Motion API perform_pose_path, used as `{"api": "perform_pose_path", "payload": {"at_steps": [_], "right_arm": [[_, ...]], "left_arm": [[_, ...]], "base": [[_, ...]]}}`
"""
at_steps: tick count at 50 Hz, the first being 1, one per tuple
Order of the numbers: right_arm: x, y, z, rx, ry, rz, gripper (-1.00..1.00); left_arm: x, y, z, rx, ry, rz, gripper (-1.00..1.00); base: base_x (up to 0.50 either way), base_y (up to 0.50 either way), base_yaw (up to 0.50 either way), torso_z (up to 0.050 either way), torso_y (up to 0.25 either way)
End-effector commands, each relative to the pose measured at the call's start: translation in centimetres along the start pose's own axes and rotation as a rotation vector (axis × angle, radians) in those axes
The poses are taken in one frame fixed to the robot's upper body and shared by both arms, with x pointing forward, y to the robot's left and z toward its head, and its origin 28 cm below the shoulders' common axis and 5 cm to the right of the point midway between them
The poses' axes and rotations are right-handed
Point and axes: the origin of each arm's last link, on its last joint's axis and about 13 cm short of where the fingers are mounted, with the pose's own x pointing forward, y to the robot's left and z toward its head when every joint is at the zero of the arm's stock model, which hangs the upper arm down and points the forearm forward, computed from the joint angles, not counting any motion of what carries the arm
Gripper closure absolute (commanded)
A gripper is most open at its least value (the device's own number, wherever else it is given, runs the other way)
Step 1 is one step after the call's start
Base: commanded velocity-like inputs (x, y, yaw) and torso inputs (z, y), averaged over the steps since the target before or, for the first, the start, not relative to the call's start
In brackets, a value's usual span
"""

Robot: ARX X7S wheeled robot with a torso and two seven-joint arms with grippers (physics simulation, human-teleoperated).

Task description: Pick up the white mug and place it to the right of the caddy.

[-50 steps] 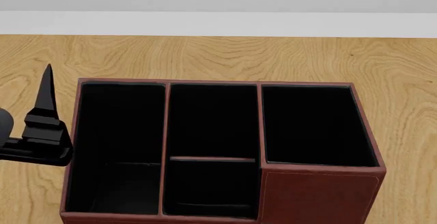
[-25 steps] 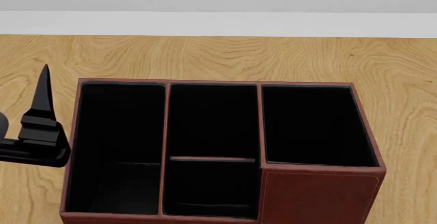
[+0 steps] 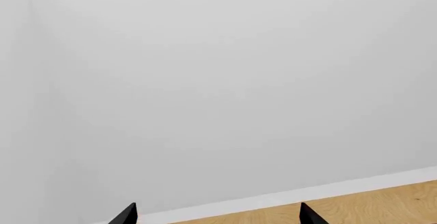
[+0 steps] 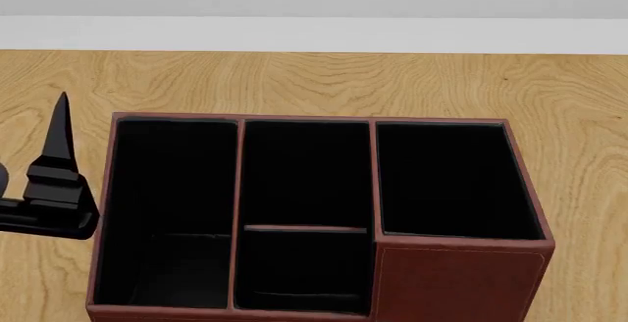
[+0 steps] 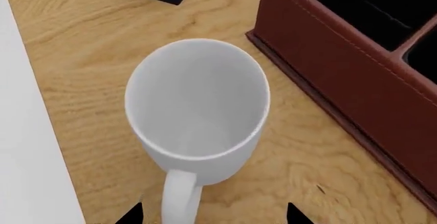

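Caddy compartments and white mug hold nothing.

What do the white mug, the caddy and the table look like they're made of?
The white mug looks like glazed ceramic: smooth and plain white with a soft sheen. The caddy seems to be reddish-brown leather or imitation leather, with stitched edges and a black lining. The table looks like light wood with a wavy grain, possibly a veneer.

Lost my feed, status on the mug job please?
Right gripper open above the white mug, handle between the jaws, no grasp. Mug upright on the table, beside the caddy. Left gripper open, holding nothing. Nothing blocking.
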Motion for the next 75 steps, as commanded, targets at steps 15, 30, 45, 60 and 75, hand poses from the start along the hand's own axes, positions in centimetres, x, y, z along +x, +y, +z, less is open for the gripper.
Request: {"api": "perform_pose_path", "payload": {"at_steps": [15,30,45,60,75], "right_arm": [[2.1,0.2,-0.7,-0.008,0.06,0.038,-1.0],[3.3,0.2,-1.1,-0.01,0.093,0.056,-1.0],[4.6,0.5,-1.8,-0.01,0.132,0.081,-1.0],[5.7,0.4,-2.6,0.001,0.172,0.096,-1.0],[4.9,0.7,-2.1,-0.022,0.15,0.086,1.0]], "left_arm": [[-0.1,0.1,0.1,-0.001,-0.003,0.0,-1.0],[0.0,0.2,-0.1,-0.003,-0.002,0.001,-1.0],[-0.3,0.4,-0.1,-0.006,-0.005,0.005,-1.0],[-0.1,0.4,-0.2,-0.008,-0.004,0.005,-1.0],[-0.1,0.5,-0.3,-0.011,-0.006,0.007,-1.0]], "base": [[0.0,0.0,0.0,0.0,0.0],[0.0,0.0,0.0,0.0,0.0],[0.0,0.0,0.0,0.0,0.0],[0.0,0.0,0.0,0.0,0.0],[0.0,0.0,0.0,0.0,0.0]]}}
